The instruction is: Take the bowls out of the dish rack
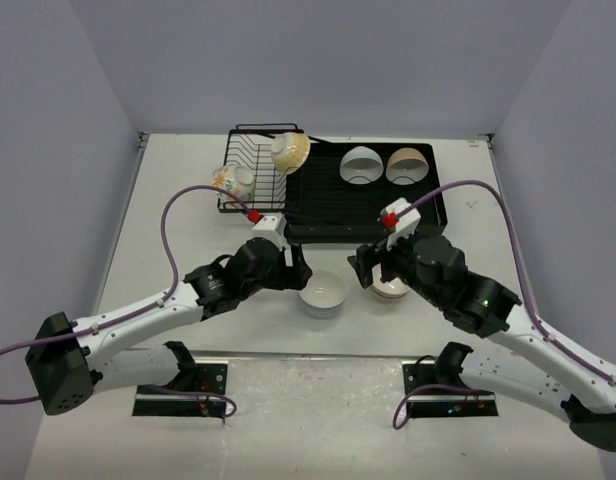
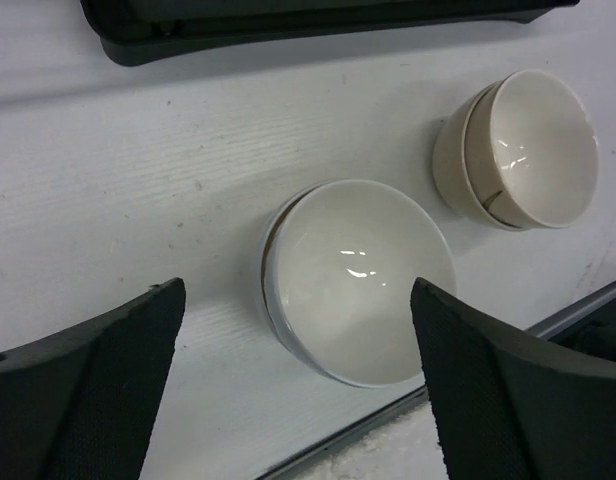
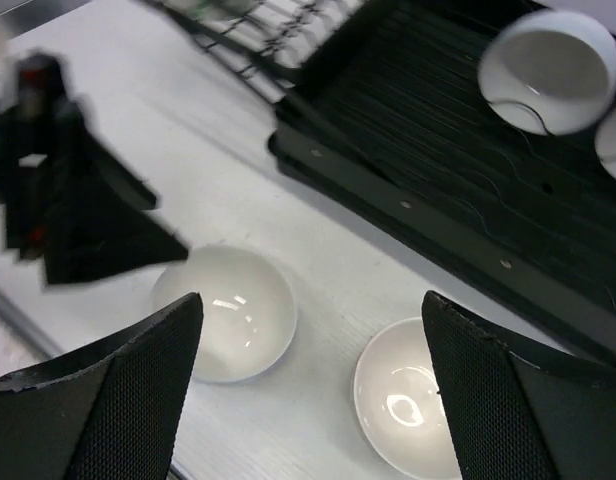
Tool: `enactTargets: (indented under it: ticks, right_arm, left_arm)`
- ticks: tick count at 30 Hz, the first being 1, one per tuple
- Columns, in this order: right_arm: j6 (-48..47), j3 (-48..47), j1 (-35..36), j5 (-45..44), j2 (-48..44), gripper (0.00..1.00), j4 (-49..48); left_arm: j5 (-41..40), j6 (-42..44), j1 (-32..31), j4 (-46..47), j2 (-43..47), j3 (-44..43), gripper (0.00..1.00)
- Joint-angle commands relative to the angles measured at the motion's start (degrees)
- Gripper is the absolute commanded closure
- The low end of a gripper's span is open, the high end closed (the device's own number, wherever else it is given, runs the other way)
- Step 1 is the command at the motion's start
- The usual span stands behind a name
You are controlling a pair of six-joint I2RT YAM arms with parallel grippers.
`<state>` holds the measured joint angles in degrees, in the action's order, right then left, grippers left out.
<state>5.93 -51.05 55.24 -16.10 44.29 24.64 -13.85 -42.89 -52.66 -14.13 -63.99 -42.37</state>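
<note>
Arms [image 1: 138, 313]: white links, black joints, black bases
Cables [image 1: 171, 245]: purple, one looping off each arm
Wrists [image 1: 269, 224]: white mount, red tab [image 1: 253, 214]
Fingers [image 2: 98, 385]: black, wedge-shaped, finely textured

White table [image 1: 168, 230], pale walls [image 1: 338, 60]

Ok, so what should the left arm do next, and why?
Probably lift the left gripper up and away toward the dish rack. Its jaws stand open over the white bowl, which sits on the table, so that one looks delivered. The flowered bowl at the rack's left edge is the nearest one left.
</note>
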Motion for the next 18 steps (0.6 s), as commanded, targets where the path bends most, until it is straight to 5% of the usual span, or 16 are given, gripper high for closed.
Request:
enactTargets:
  ticks: [1,9,12,14,18]
  right_arm:
    - [14.24,-0.55,-10.55,0.51,2.10,0.10,-5.91]
    - [37.81,3.67,-28.24,7.30,5.88,0.03,-21.64]
    - [49.59,5.68,-33.79,10.90,10.54,0.01,-29.46]
    - [57.93,7.18,-35.55,8.65,14.57,0.01,-33.93]
    - [71.20,7.29,-36.61,7.22,23.08,0.01,-42.83]
  left_arm:
    - [-3.72,-0.44,-0.33,-4.31,3.68,-3.24,0.00]
    - [-23.14,0.61,1.07,-21.72,9.05,-8.95,0.00]
    - [-22.64,4.29,6.76,-22.96,9.84,-9.75,0.00]
    - [-18.07,8.33,15.97,-21.48,11.16,-9.05,0.00]
    - [-14.90,13.08,21.89,-22.08,13.97,-10.27,0.00]
